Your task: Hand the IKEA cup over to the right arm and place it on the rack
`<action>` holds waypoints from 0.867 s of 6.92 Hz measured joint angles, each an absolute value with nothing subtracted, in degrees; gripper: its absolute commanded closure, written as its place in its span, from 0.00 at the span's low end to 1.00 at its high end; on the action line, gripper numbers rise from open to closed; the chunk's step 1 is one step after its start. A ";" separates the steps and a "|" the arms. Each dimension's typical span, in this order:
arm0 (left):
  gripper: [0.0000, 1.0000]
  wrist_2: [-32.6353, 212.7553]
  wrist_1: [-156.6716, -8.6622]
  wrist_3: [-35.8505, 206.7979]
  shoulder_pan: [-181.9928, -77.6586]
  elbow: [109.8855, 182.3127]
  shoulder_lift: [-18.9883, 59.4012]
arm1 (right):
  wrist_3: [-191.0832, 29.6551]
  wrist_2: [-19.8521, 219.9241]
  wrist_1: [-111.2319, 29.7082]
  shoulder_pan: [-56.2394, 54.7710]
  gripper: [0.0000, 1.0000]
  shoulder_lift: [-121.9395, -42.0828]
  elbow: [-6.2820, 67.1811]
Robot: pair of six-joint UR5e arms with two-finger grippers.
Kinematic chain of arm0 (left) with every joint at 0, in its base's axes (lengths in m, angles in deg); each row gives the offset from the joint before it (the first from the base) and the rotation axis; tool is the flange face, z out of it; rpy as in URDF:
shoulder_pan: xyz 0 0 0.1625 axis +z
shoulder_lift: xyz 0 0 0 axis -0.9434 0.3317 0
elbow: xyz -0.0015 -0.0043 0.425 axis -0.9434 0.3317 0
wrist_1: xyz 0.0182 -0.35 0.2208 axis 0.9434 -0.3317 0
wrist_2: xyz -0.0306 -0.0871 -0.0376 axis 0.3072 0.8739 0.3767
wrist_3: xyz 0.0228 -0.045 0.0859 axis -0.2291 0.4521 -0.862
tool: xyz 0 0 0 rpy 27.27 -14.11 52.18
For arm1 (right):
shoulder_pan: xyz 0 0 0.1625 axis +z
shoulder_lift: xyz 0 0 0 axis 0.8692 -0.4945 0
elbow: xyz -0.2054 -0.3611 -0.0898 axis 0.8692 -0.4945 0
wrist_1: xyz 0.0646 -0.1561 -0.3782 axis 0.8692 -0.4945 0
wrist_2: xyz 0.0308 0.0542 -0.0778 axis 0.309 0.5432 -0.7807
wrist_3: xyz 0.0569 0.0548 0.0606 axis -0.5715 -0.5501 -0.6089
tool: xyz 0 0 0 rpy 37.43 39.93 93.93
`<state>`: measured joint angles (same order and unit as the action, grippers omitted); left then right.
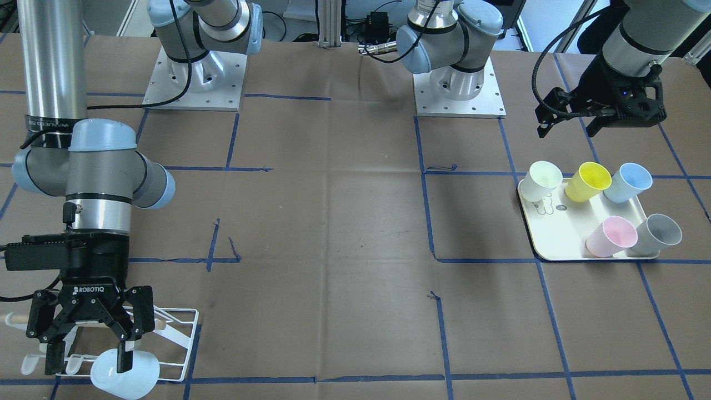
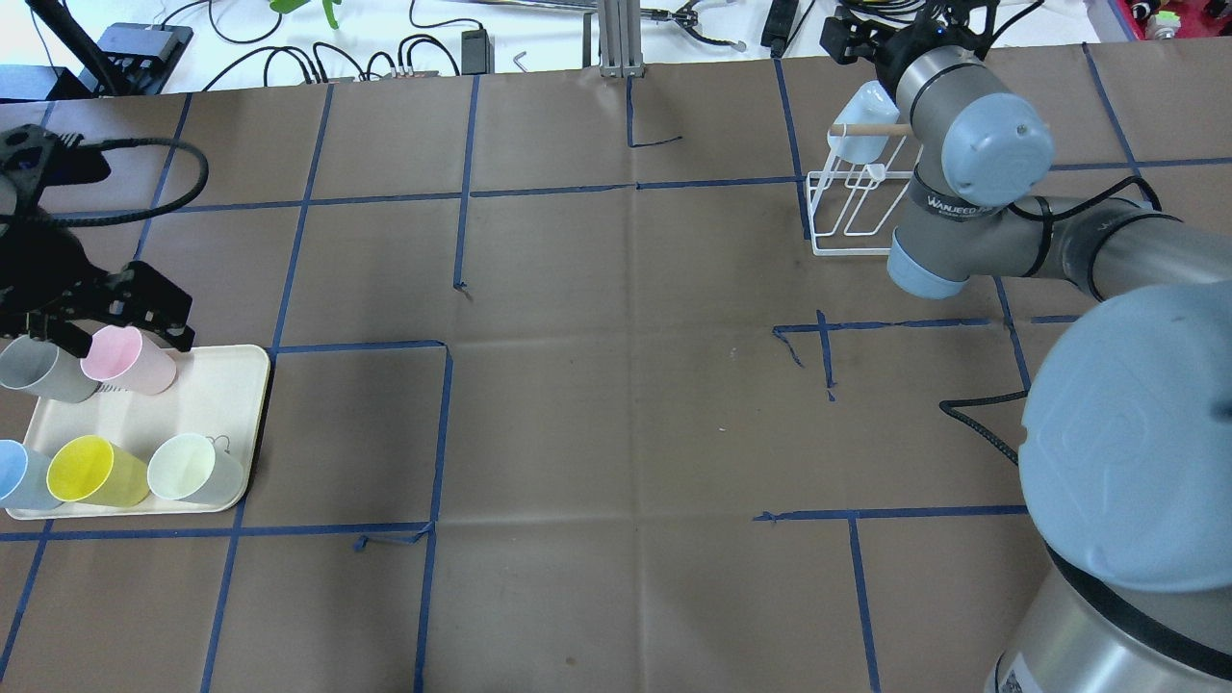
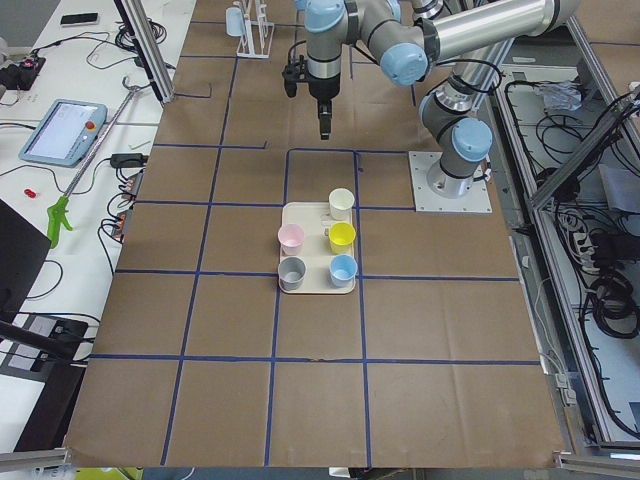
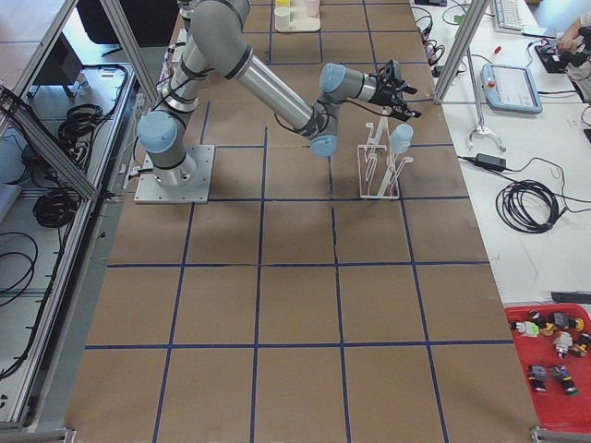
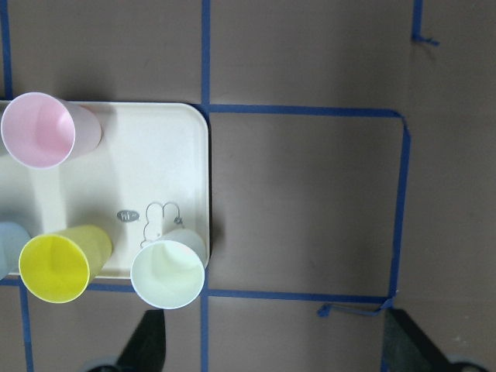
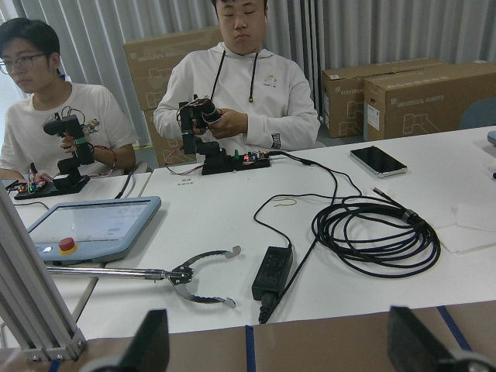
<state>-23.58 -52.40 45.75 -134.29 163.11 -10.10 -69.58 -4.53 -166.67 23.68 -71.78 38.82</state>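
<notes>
The IKEA cup (image 1: 130,380), pale blue, hangs tilted on a prong of the white wire rack (image 1: 176,339) under its wooden dowel handle; it also shows from overhead as the cup (image 2: 859,137) on the rack (image 2: 847,217). The right arm's gripper (image 1: 89,361) hovers just over the rack, open wide. One of its fingers (image 1: 125,360) overlaps the cup in the front view; whether it touches the cup I cannot tell. In the right wrist view nothing lies between the fingertips. My left gripper (image 1: 567,129) stands open above the tray, holding nothing.
A cream tray (image 1: 561,244) on my left side carries several cups: white (image 1: 541,180), yellow (image 1: 587,181), blue (image 1: 627,182), pink (image 1: 611,236), grey (image 1: 658,234). Both arm bases stand at the table's back edge. Two people sit beyond a side table with cables (image 6: 372,232).
</notes>
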 measured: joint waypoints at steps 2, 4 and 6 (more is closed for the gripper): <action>0.02 -23.60 -47.90 38.57 -127.24 171.14 -11.23 | -69.68 -4.29 -160.56 25.61 0.00 -77.63 39.81; 0.01 -23.60 -40.98 36.90 -125.14 176.95 -10.48 | -72.79 -4.00 -155.27 27.70 0.00 -83.50 42.20; 0.03 -23.36 -34.19 37.01 -125.09 181.28 -9.55 | -81.68 -3.81 -154.48 30.14 0.00 -86.37 43.70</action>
